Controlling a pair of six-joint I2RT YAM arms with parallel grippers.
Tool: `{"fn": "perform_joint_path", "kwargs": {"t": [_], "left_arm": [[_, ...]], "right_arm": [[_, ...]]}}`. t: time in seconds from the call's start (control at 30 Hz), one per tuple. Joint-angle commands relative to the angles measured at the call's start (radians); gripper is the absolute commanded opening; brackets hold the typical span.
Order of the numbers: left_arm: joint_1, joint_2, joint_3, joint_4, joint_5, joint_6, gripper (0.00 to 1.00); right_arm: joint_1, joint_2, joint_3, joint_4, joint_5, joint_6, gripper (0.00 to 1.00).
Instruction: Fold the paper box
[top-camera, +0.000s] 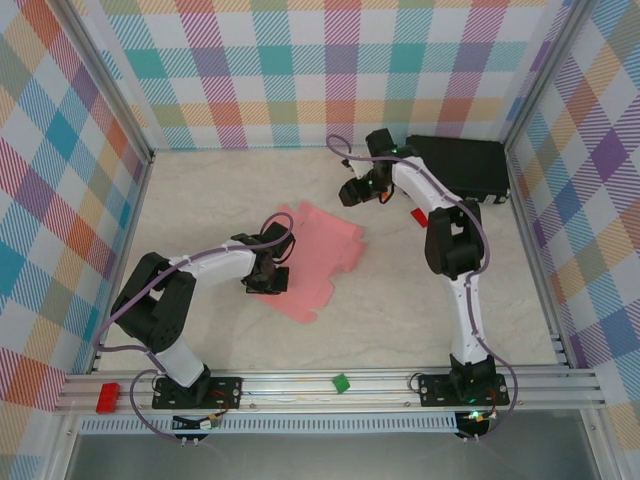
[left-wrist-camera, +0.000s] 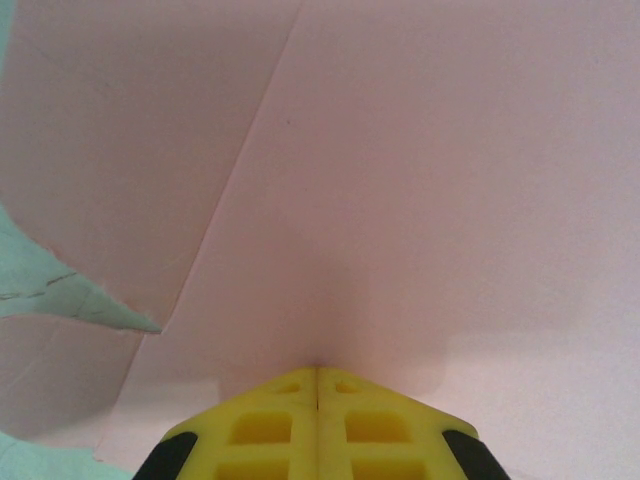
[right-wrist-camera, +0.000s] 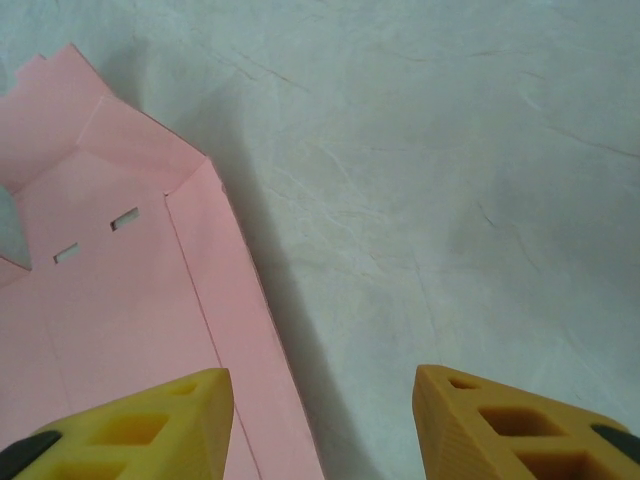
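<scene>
Underneath, marbled tabletop (top-camera: 400, 310), paper box (top-camera: 328, 245); plaid walls (top-camera: 300, 70).

1 paper box (top-camera: 320, 255), 1 case (top-camera: 462, 165)

- Paper box (top-camera: 312, 250): flat on the table (top-camera: 200, 200), between the two grippers.
- Left gripper (left-wrist-camera: 318, 372): tips on the paper box's near-left part, which spreads ahead of it and to both sides.
- Right gripper (right-wrist-camera: 325, 385): at the paper box's far edge, its left finger over that edge, its right finger over bare table.
- Hard case (top-camera: 462, 166): right of the right gripper, in the far corner.
</scene>
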Motion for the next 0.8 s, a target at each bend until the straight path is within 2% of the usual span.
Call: {"fn": "perform_joint_path", "kwargs": {"t": [0.0, 0.27, 0.77], "left_arm": [[-0.011, 0.007, 0.002, -0.029, -0.010, 0.016, 0.00], [-0.010, 0.005, 0.007, -0.036, -0.008, 0.018, 0.00], [-0.011, -0.002, -0.006, -0.036, -0.018, 0.016, 0.00]], "right_arm": [[0.007, 0.064, 0.109, -0.123, -0.092, -0.079, 0.51], [0.015, 0.168, 0.213, -0.218, -0.110, -0.070, 0.51], [0.048, 0.231, 0.253, -0.307, -0.137, -0.100, 0.52]]}}
